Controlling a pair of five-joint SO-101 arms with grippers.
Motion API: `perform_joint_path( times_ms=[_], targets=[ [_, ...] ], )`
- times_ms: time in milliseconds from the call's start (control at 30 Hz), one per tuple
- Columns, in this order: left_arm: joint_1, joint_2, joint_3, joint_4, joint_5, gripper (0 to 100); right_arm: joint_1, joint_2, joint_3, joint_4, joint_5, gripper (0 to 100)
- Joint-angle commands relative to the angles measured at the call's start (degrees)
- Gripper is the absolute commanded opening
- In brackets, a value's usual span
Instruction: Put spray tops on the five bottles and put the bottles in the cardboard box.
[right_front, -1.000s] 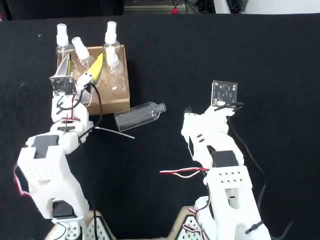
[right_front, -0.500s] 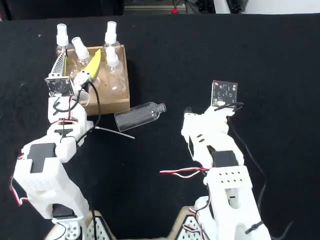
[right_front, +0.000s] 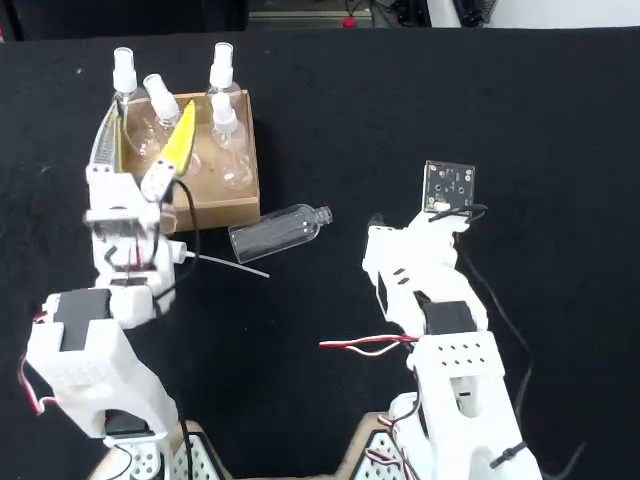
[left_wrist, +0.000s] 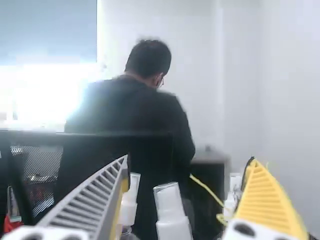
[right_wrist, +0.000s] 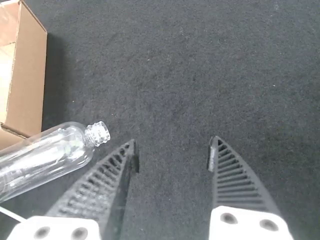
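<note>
Several clear bottles with white spray tops stand in the cardboard box (right_front: 235, 205) at the far left, among them one bottle (right_front: 225, 120) near the box's right wall. My left gripper (right_front: 150, 105) is open above the box, its grey finger and yellow finger (right_front: 182, 132) either side of a capped bottle (right_front: 158, 97). In the left wrist view the left gripper (left_wrist: 187, 160) frames a spray top (left_wrist: 169, 207) without touching it. A clear bottle without a top (right_front: 278, 230) lies on the black table beside the box. My right gripper (right_wrist: 172, 147) is open just above the table, close to that bottle's neck (right_wrist: 97, 132).
A thin white tube (right_front: 230, 265) lies on the table in front of the box. The box corner (right_wrist: 25, 75) is near the lying bottle. Black cloth stretches to the right of the right arm (right_front: 430, 280).
My left gripper has risen and drifted left over the box, tipping up until it looks level. The right arm and the lying bottle have not moved.
</note>
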Motion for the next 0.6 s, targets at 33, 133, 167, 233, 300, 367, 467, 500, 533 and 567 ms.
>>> perform_joint_path(
  times_ms=[33, 133, 167, 233, 300, 367, 467, 500, 533, 567],
  targets=[
    [1.8, -3.16, 1.98, -5.89, 0.35, 35, 0.97, -1.89, -0.48, -1.67, -0.18, 22.3],
    [1.45, -3.25, 2.51, -5.89, 0.0, 35, 0.97, -1.89, -0.4, -1.67, -0.18, 22.3],
    [1.45, -3.6, 2.95, -5.89, 0.0, 35, 0.97, -1.89, -0.4, -1.67, -0.18, 22.3],
    [1.1, -3.69, 4.97, -5.98, 0.0, 35, 0.97, -1.89, -0.4, -1.67, -0.18, 22.3],
    [0.4, -3.78, 7.34, -6.59, 0.0, 35, 0.97, -1.89, -0.4, -1.67, -0.18, 22.3],
    [-0.4, -4.31, 10.07, -6.59, 0.0, 35, 1.05, -1.89, -0.4, -1.67, -0.18, 22.3],
    [-1.63, -8.79, 15.69, -6.59, 0.0, 35, 1.76, -1.89, -0.48, -1.67, -0.18, 22.3],
    [-1.89, -11.25, 17.63, -6.59, 0.0, 35, 2.2, -1.89, -0.57, -1.67, -0.18, 22.3],
    [-2.07, -13.98, 19.56, -6.59, 0.0, 35, 2.55, -1.89, -0.66, -1.67, -0.18, 22.3],
    [-2.07, -16.88, 21.58, -6.59, 0.0, 35, 2.81, -1.89, -0.66, -1.76, -0.18, 22.3]
  ],
)
